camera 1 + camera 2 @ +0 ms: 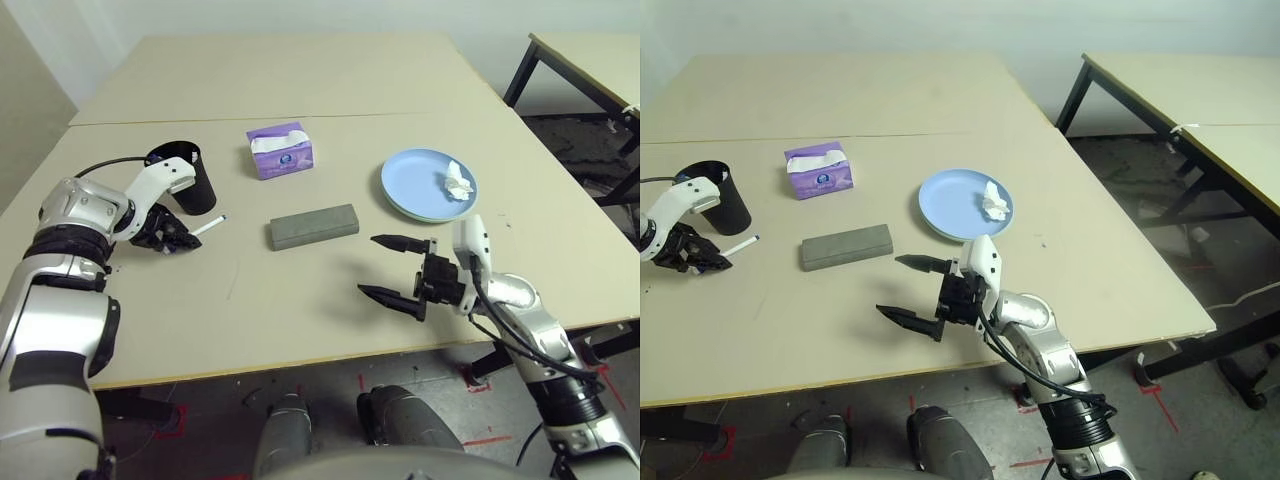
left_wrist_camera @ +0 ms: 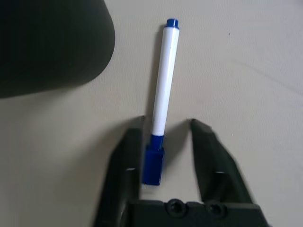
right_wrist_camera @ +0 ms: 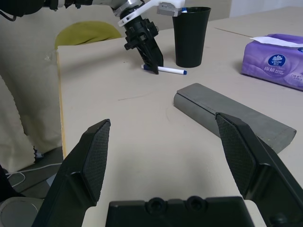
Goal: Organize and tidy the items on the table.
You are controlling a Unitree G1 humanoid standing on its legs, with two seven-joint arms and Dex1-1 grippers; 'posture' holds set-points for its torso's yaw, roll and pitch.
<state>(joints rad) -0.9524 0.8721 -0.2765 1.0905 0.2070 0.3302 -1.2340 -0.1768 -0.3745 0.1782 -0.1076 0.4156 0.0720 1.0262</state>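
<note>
A white marker (image 2: 161, 80) with a blue cap lies on the table (image 1: 300, 320) beside the black cup. My left gripper (image 2: 166, 124) straddles its capped end. One finger is against the cap and a gap remains at the other, so it is open. A grey glasses case (image 1: 313, 226) lies mid-table. To its right is a light-blue plate (image 1: 415, 185) with a crumpled white tissue (image 1: 458, 181) on it. My right gripper (image 1: 370, 265) hovers open and empty in front of the case and plate.
A black cup (image 1: 190, 180) stands just behind my left gripper (image 1: 180, 238). A purple tissue box (image 1: 281, 149) sits behind the case. A smaller table (image 1: 600, 60) with black legs stands at the far right. The table's front edge runs close under my right gripper.
</note>
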